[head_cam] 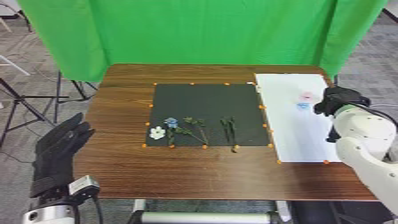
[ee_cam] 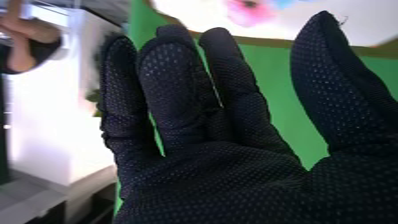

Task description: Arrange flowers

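Two hands: the left hand (head_cam: 58, 152) is well to the left of the black mat (head_cam: 191, 105), at the worktop's (head_cam: 151, 177) left edge; the right hand (head_cam: 341, 100) is to the right of the mat, at the far side of the white sheet (head_cam: 298, 137).
Left fingers: straight, slightly fanned at the tips, with nothing held.
Right fingers: straight in the right wrist view (ee_cam: 169, 95), one set a little apart from the others and the thumb spread wide, pinching nothing.
White flower: an open bloom (head_cam: 157, 132) on the mat, near its front left corner.
Blue flower: on the mat (head_cam: 171, 122), just beside the white one.
Leafy green stems: lying on the mat (head_cam: 189, 131), right of the blue flower.
Dark green stems: right of the mat's middle (head_cam: 229, 131), the lower end poking past its front edge.
Pink flower: on the sheet to the right of the mat (head_cam: 307, 96), near the right hand.
Light blue flower: just in front of the pink one (head_cam: 303, 106), on that sheet.
Orange markers: dotted around the mat's edges (head_cam: 205, 146) and the sheet's.
In the way: the white right arm (head_cam: 362, 132) covers part of the worktop's right side.
Green curtain: behind the mat (head_cam: 213, 30), beyond the worktop.
Tripod: on the floor (head_cam: 40, 97), far left of the mat.
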